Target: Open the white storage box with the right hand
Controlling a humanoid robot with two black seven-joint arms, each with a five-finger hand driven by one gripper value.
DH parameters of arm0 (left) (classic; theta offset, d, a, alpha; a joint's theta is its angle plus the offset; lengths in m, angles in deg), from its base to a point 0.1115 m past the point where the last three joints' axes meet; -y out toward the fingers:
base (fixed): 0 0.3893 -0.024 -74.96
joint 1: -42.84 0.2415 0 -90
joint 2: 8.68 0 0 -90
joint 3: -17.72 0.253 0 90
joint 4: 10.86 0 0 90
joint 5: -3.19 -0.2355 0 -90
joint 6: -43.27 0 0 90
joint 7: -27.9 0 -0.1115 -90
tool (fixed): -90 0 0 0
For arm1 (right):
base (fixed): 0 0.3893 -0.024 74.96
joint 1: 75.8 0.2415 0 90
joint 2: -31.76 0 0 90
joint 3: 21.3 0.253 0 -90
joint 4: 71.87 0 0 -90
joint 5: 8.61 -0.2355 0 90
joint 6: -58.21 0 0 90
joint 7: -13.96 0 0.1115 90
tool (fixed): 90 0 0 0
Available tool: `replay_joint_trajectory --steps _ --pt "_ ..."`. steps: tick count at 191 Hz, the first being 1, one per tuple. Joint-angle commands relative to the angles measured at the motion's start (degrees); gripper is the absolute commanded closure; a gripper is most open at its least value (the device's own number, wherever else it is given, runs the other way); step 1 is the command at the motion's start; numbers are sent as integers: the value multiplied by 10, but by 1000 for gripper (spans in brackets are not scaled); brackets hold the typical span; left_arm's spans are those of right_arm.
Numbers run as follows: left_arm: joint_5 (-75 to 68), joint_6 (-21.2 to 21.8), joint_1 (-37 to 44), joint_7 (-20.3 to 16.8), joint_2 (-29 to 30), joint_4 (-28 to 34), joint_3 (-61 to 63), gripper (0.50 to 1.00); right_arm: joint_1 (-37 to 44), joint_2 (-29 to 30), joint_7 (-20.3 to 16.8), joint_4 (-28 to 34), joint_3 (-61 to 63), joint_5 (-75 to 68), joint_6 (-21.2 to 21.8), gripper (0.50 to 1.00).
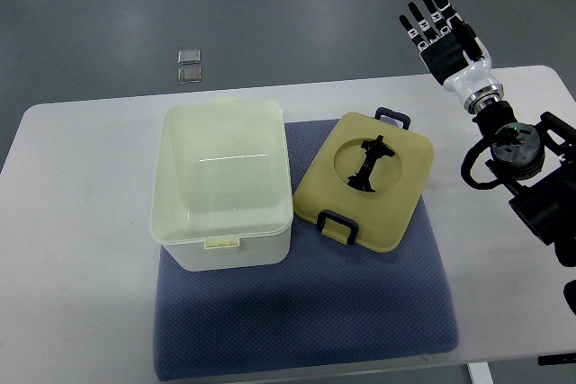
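The right robot hand [441,29] is raised above the far right corner of the worktop [81,222], its black fingers [423,20] straight, spread slightly and holding nothing; the palm is black, the wrist a glossy white shell with a metal ring, and behind it runs a black jointed forearm [522,164] that comes in from the right edge. It hangs well apart from everything on the worktop. Nearest to it lies the lid [373,191], a flat, rounded-corner rectangle of pale olive-yellow plastic, turned at an angle and resting on the mat. It has a round recess in its middle with a black folding handle [369,166] across it, and a black latch clip [392,117] on the far edge and another on the near edge. The lid's left corner sits just beside the storage box, perhaps leaning on its rim. The white storage box [225,188] stands left of centre, uncovered, a rectangular tub of translucent milky plastic with rounded corners, smooth walls, a thick rim and a small tab on the near side; its inside looks bare. Box and lid both sit on a blue-grey mat [306,312] with a fine dotted weave. The worktop is smooth, matte white with rounded corners. Beyond it, on the grey floor [315,6], lie two small clear square pieces [188,65].
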Motion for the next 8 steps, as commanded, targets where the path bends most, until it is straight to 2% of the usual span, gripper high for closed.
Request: replay_joint_trajectory --steps 1,8 --pt "0 0 0 0 0 1 -1 500 -1 4 1 -21 1 0 -2 566" --pt "0 0 0 0 0 1 -1 500 0 4 2 -31 1 0 -3 566"
